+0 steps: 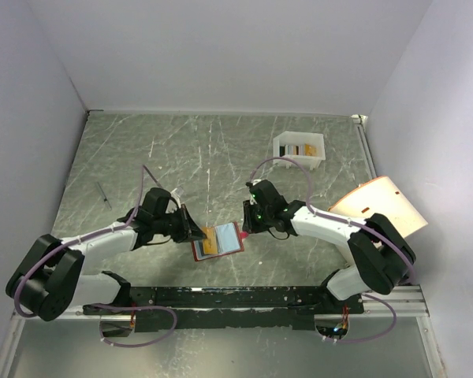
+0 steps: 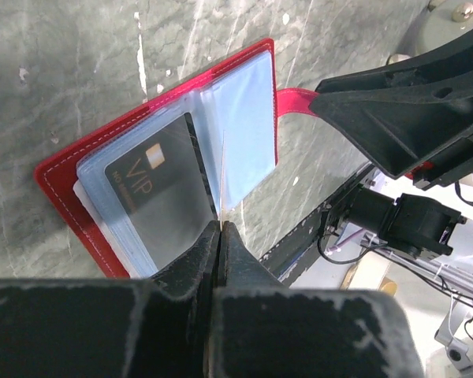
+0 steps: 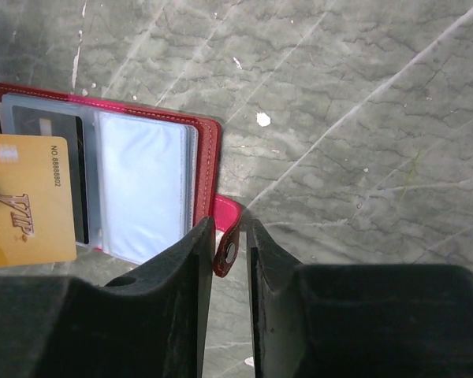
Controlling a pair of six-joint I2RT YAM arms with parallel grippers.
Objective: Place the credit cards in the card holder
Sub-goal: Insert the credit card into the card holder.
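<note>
Nearest, a black rail (image 1: pixel 236 298) carries both arm bases at the table's front edge. Just beyond it, the red card holder (image 3: pixel 209 157) lies open on the grey-green marbled tabletop (image 1: pixel 181 157), veined white, between the two grippers. The left gripper (image 2: pixel 220 224) is clamped on a gold VIP card (image 3: pixel 24 205) over the holder's left page, where a dark VIP card (image 2: pixel 162 189) sits in a clear pocket. The right gripper (image 3: pixel 229 224) has its jaws close on either side of the snap tab (image 3: pixel 226 214); whether they pinch it I cannot tell. A pale wooden board (image 1: pixel 378 206) sits by the right wall. Farther back, a white box (image 1: pixel 282 150) holds more cards (image 1: pixel 301 149). Plain white walls (image 1: pixel 221 55) enclose the table.
</note>
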